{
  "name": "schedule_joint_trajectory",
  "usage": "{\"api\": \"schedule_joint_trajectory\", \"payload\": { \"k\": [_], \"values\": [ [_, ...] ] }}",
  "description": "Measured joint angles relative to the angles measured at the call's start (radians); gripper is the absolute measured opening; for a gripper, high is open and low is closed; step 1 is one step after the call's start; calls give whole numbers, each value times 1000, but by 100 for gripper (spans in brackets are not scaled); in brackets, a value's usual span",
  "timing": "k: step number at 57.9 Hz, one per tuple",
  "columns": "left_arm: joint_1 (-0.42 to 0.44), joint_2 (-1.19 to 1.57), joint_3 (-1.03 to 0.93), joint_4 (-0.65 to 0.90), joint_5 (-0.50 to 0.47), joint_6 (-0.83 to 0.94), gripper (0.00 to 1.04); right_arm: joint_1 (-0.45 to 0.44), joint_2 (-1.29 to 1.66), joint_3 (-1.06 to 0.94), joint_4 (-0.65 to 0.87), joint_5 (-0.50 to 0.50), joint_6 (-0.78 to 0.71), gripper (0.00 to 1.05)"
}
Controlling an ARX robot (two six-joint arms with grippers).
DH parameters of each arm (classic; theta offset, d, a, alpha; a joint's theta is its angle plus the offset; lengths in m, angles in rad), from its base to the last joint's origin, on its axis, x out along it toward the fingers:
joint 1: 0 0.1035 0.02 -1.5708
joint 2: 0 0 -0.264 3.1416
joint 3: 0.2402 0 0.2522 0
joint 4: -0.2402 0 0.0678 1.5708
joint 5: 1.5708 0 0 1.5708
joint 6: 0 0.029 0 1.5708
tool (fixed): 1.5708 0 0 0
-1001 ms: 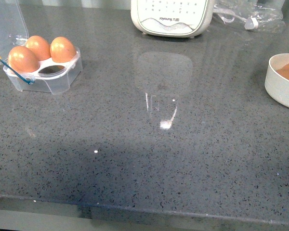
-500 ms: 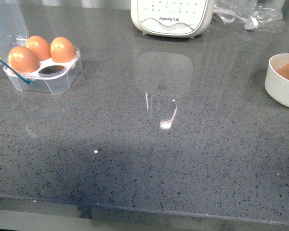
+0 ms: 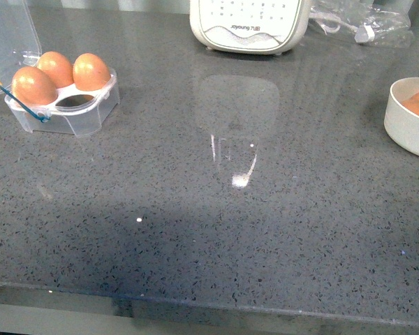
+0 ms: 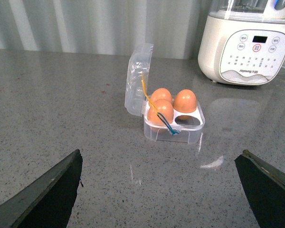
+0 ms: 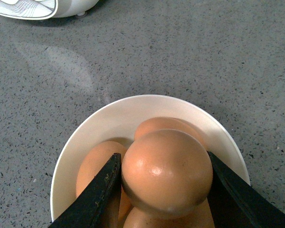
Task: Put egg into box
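Three eggs (image 3: 56, 70) sit in the box (image 3: 84, 115), which stands near the far left corner of the worktop (image 3: 230, 244). Its fourth cell (image 3: 73, 102), on the side towards the near edge, is bare. The clear lid (image 4: 137, 78) stands up on its hinge, and a blue-and-yellow wire tie (image 4: 167, 126) hangs over the box's front.

My left gripper (image 4: 156, 192) hangs short of the box with its two dark fingers spread wide apart and nothing between them.

My right gripper (image 5: 165, 187) is over the white bowl (image 5: 114, 118) at the right edge of the worktop. It is clamped on the egg (image 5: 167, 171), one finger against each side. That egg is uppermost, above the other eggs (image 5: 97, 166). I cannot tell whether it touches them.

A white appliance (image 3: 248, 24) stands at the middle of the far edge, its pale reflection lying on the grey speckled surface before it. The front view shows the word "Joyoung" on its lower panel, followed by a few marks too small to read. My left wrist view shows its rows of buttons and a small dark display, whose labels are also too small to read.
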Motion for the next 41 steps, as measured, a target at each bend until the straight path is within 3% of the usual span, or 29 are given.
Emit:
{"api": "schedule_joint_trajectory", "payload": {
  "k": [15,41],
  "values": [
    [0,0,0,0,0,0,98,49,-46,82,-39,13,8,43],
    [0,0,0,0,0,0,98,535,85,298,-35,17,10,43]
  ]
}}
